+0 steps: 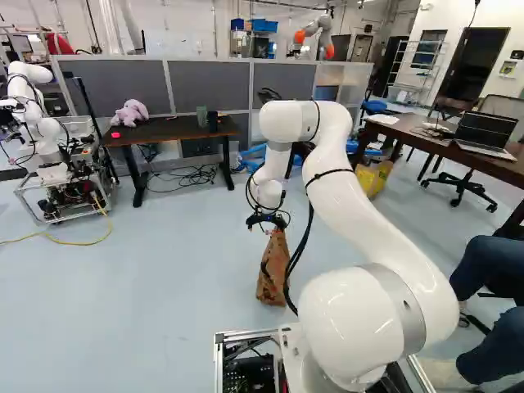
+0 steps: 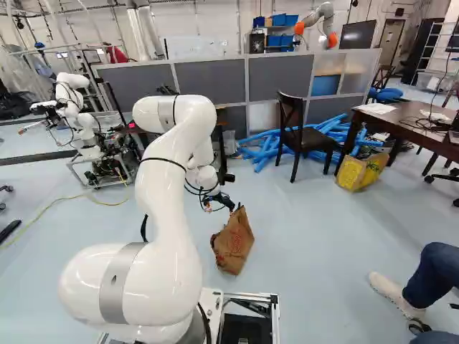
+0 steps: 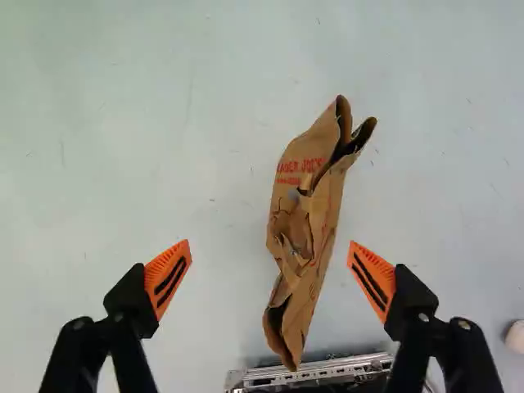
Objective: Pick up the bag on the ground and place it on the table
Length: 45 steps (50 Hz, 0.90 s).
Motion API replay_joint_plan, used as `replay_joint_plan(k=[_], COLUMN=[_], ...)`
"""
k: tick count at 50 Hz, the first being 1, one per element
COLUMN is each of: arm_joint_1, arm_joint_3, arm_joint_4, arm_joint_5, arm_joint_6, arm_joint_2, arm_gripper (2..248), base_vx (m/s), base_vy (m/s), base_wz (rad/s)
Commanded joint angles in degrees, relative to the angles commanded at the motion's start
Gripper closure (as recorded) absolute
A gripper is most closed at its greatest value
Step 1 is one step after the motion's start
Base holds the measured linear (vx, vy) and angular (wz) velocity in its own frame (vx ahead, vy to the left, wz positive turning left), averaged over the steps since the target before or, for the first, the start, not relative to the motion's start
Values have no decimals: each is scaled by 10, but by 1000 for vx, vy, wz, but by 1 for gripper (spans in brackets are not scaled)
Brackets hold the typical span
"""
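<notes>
In the left base view my gripper [image 1: 268,219] hangs just over the top of the brown paper bag [image 1: 273,274], which stands on the floor ahead of the base. The right base view shows the crumpled bag [image 2: 233,241] below and beside the gripper. Seen from the wrist, the gripper [image 3: 270,277] is open, its orange pads wide apart on either side of the bag [image 3: 307,221] and touching neither side. The dark table [image 1: 168,131] stands farther off by the grey partitions, with a plush toy on it.
Another robot [image 1: 41,123] is at the far left beside that table. Blue tubes [image 2: 269,147], a dark chair [image 2: 295,132] and a yellow-printed bag [image 2: 362,172] lie farther back. A second brown table [image 2: 409,127] is at the right. A seated person's legs [image 2: 430,279] are close on the right.
</notes>
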Motion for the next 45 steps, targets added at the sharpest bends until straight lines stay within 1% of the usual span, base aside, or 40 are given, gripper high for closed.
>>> replay_joint_plan(k=[19, 21, 27, 42, 45], arm_joint_1=[0, 0, 0, 0, 0], arm_joint_3=[-32, -35, -45, -71, -76], arm_joint_4=[4, 4, 4, 4, 4], arm_joint_5=[-29, -33, -40, -43, -43], arm_joint_6=[0, 3, 28, 115, 126], arm_joint_2=[-41, -45, -58, -89, -96], arm_gripper=[3, 3, 3, 3, 3], base_vx=[0, 0, 0, 0, 0], base_vy=[0, 0, 0, 0, 0], base_wz=[0, 0, 0, 0, 0])
